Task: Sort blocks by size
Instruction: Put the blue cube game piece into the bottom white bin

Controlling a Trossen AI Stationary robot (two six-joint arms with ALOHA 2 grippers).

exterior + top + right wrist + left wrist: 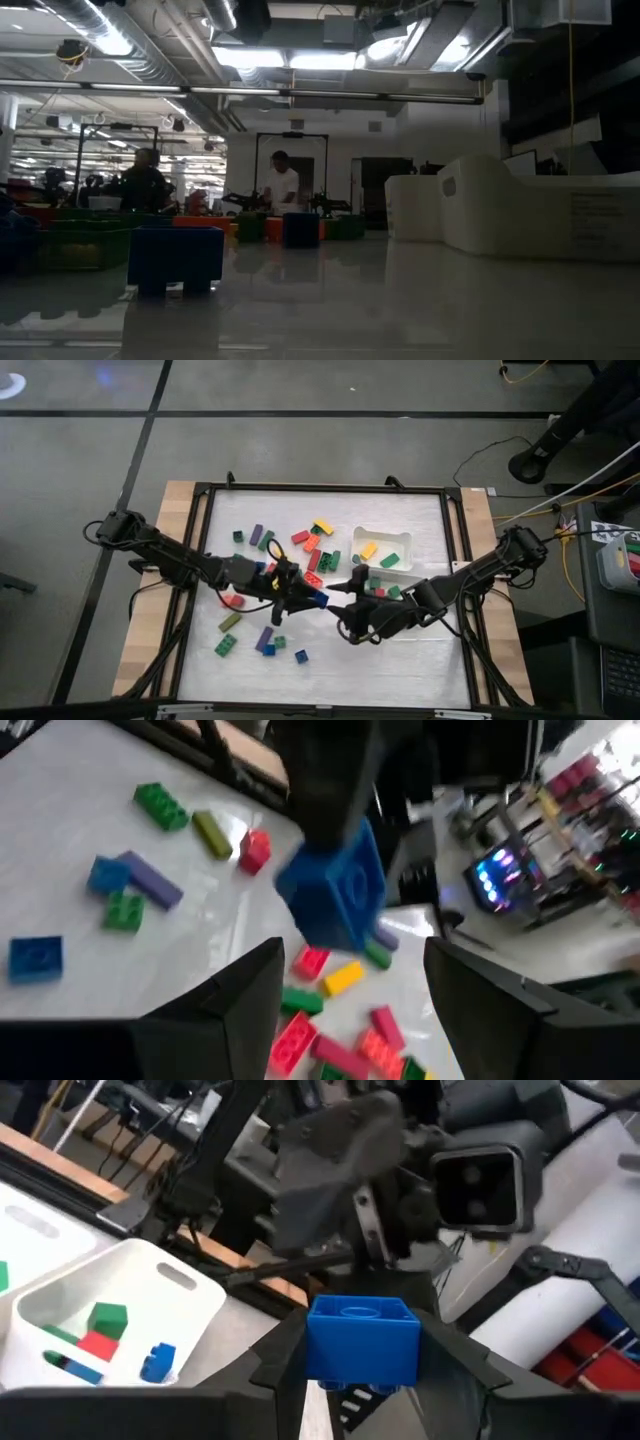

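White and ringed by a dark frame, the surface (pixel 420 650) fills the centre of the high view, blocks (pixel 262 639) scattered over its left half (a few lie in the white tray (pixel 383 548) right of centre). At mid-frame the left end effector (pixel 312 598) clamps a blue block (pixel 319 599); the right end effector (pixel 340 592) faces it just beside, fingers spread wide and empty.
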